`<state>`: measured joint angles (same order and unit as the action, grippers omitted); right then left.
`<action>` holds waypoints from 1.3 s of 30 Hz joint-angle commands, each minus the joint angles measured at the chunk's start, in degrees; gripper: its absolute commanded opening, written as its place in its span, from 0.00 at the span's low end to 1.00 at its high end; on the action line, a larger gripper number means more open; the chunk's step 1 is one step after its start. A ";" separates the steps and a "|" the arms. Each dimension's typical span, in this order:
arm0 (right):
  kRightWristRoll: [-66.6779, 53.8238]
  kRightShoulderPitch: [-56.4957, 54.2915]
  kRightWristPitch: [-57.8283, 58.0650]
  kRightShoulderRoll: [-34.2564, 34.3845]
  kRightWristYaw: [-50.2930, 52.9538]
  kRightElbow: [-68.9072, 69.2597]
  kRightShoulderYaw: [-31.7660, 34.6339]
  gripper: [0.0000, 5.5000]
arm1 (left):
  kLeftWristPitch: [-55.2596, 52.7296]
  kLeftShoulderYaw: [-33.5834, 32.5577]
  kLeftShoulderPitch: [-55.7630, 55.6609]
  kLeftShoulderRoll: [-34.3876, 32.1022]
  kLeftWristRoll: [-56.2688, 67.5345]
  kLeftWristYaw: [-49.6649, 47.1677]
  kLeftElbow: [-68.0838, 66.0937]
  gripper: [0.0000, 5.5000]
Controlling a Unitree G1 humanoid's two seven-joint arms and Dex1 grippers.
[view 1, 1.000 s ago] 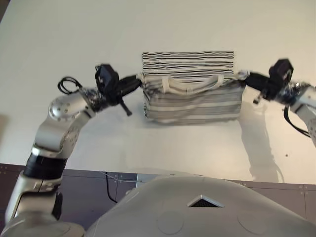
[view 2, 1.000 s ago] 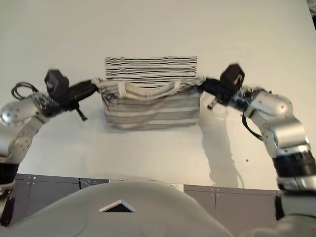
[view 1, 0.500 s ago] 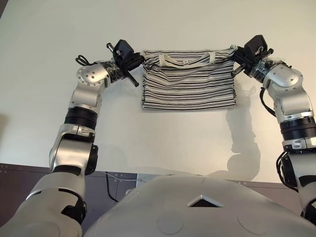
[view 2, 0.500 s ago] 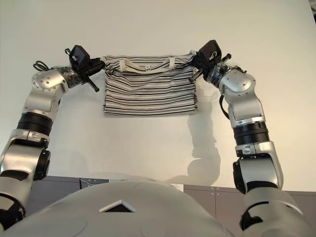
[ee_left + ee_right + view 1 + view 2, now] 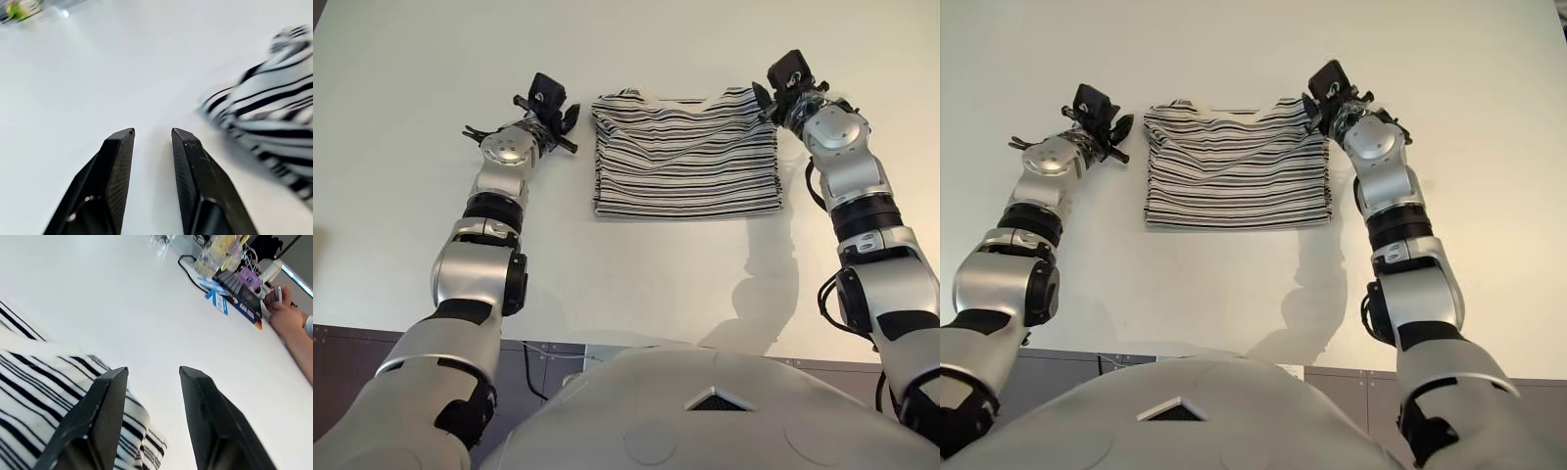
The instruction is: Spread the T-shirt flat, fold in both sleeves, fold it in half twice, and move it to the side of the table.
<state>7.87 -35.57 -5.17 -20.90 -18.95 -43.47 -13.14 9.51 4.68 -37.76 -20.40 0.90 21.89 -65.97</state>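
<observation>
The left gripper [image 5: 151, 132] hovers low over the bare desk [image 5: 626, 274], just beside the far left corner of the T-shirt [image 5: 685, 157]. Its two fingers stand a little apart with nothing between them.

The T-shirt lies flat as a striped, squarish packet, well in from the desk's near edge and about midway between its left and right edges. The sleeves look tucked in and at least one half-fold seems done; another fold and the move aside likely remain.

The cloth is light, soft and limp, stacked in several layers. It will sag and let its layers slide apart if lifted by only one of them. Pinching through the whole stack at two corners of one edge, one gripper on each, should carry it best. The desk looks smooth, so the packet may also drag easily.

The right gripper [image 5: 152, 369] sits at the T-shirt's far right corner, fingers parted and empty, one over the stripes and the other over bare desk.
</observation>
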 commanded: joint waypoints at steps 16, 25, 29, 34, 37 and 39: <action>3.86 42.49 -4.41 -40.01 -34.22 65.24 -18.67 0.35 | -34.04 -17.40 49.63 8.28 15.64 -21.69 89.98 0.25; 2.94 49.97 18.59 -27.44 -25.96 77.19 -9.78 0.35 | -40.05 -14.35 54.90 2.58 12.85 -16.26 100.39 0.25; -15.80 49.34 18.50 -29.31 -32.38 82.24 7.11 0.35 | -28.90 -7.15 66.77 -10.96 1.15 -5.15 102.97 0.25; -3.60 43.67 -3.25 -32.44 -33.38 65.42 4.25 0.35 | -15.46 -1.46 74.31 -20.14 -5.77 5.57 105.01 0.25; 6.06 47.26 -14.64 -32.30 -30.30 58.75 -1.25 0.35 | -8.63 -0.23 72.74 -24.63 -8.93 10.25 99.93 0.25; 10.41 50.24 -18.00 -31.85 -26.18 56.92 -1.44 0.35 | -4.95 -1.42 71.96 -26.29 -10.11 11.26 96.23 0.25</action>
<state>14.20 12.66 -20.03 -52.73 -48.59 15.09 -14.55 1.52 4.31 35.17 -44.65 -7.71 31.94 33.34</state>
